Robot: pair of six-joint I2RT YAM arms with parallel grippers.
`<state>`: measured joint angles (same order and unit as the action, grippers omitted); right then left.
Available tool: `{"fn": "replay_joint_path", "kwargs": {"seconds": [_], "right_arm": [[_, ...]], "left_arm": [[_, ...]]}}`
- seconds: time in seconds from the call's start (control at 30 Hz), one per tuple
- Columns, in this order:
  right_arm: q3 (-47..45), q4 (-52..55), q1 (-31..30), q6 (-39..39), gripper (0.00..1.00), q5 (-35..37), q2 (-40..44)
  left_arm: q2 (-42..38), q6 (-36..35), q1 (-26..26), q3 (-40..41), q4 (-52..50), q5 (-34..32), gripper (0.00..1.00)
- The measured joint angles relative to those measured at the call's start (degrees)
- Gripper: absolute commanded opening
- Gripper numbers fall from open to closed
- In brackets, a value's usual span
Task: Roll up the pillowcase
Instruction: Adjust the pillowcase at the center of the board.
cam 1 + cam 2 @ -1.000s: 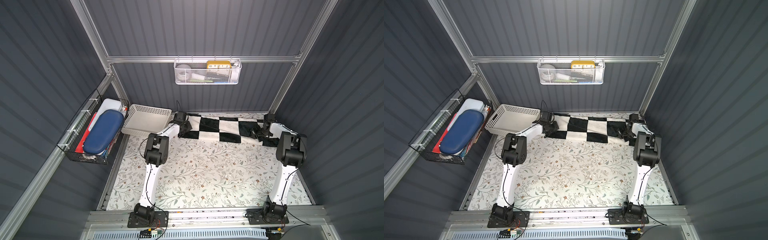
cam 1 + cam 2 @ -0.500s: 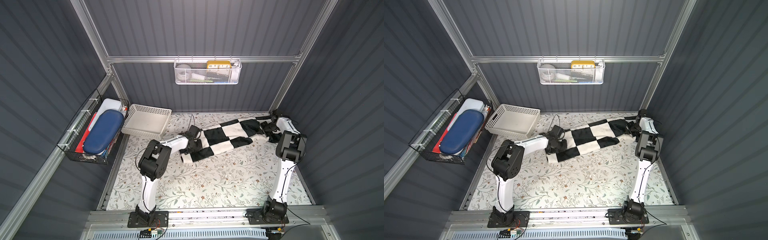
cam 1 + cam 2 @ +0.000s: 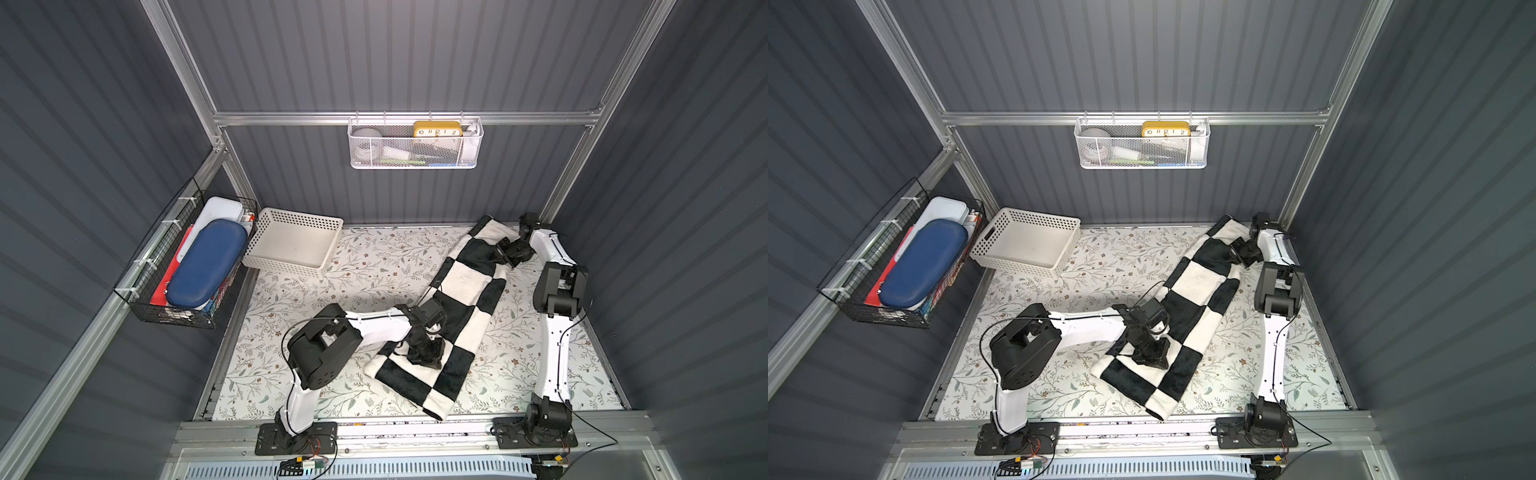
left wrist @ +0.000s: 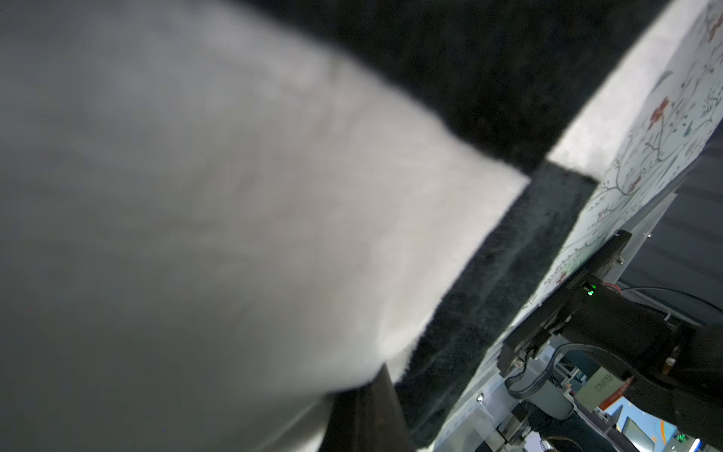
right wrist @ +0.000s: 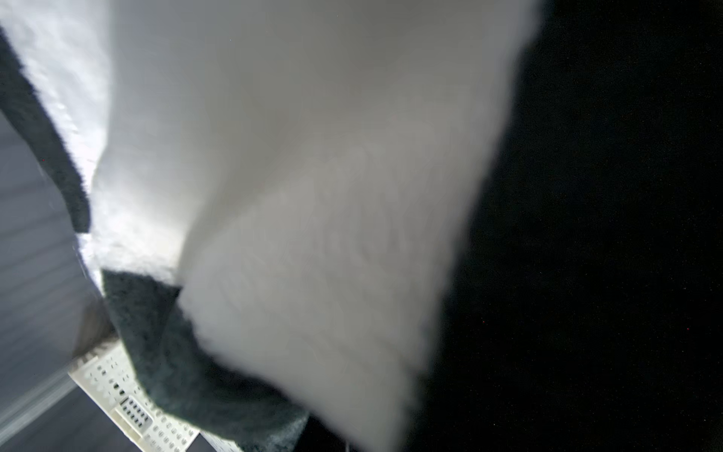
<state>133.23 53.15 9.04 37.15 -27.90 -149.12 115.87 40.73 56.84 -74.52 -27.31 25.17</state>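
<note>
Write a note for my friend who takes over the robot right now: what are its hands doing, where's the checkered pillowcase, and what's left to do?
Hands: the left hand is shut, on top of the plush black-and-white checkered pillowcase toward its near end. The right hand sits at the cloth's far end; I cannot tell if it is open or shut.
Where: the pillowcase lies as a long narrow band, slanting across the floral-print table covering from the back right corner toward the front edge.
Done: the cloth is narrowed into a band.
Left: no roll shows yet, so all the rolling.
</note>
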Motion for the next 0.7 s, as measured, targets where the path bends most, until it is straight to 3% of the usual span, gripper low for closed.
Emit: {"fn": "replay_joint_path", "kwargs": {"seconds": [0.07, 0.2, 0.37, 0.53, 0.63, 0.7], "right_arm": [[1.3, -0.4, -1.1, -0.1, 0.15, -0.9, -0.9], [1.9, -0.8, -1.8, -1.6, 0.32, -2.6, -0.9], [-5.1, -1.0, -0.3, -2.6, 0.40, -3.2, 5.5], [-18.5, -2.6, 1.8, -3.1, 0.31, -0.9, 20.8], [-34.9, -6.2, 2.1, -3.0, 0.24, 0.0, 34.6], [-46.1, -7.8, 1.5, -3.1, 0.12, 0.4, 42.7]], "left_arm": [[2.5, -1.5, 0.3, -4.3, -1.6, 0.3, 0.00], [5.7, -4.7, 0.2, -12.1, -3.0, -0.6, 0.00], [2.4, -6.7, 0.2, -12.8, -4.0, -1.3, 0.00], [-4.0, -6.8, -0.5, -12.3, -9.1, -5.9, 0.00], [-6.4, -6.8, -4.3, -12.6, -11.6, -8.7, 0.02], [-6.8, -6.9, -8.1, -12.8, -12.3, -10.0, 0.07]]}}
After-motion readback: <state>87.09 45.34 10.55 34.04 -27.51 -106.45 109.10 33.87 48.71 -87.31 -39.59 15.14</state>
